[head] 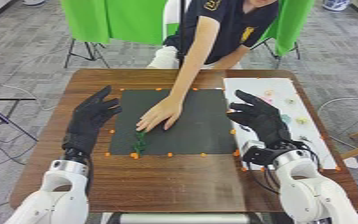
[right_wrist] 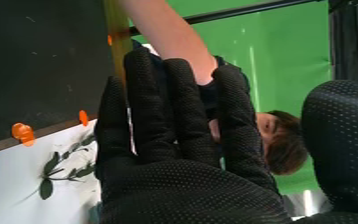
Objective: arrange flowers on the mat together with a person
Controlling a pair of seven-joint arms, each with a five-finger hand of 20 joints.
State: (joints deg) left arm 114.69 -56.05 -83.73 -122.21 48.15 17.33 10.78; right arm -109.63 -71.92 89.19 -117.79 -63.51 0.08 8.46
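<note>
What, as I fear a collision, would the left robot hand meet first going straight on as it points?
Probably the green cloth beyond the table; before it, the left robot hand seems to have a free way, though depth is unclear.

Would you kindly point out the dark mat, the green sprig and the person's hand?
Dark mat (head: 202,136): head view, bare surface.
Green sprig (head: 140,144): head view, leaves.
Person's hand (head: 164,111): head view, its back.
</note>
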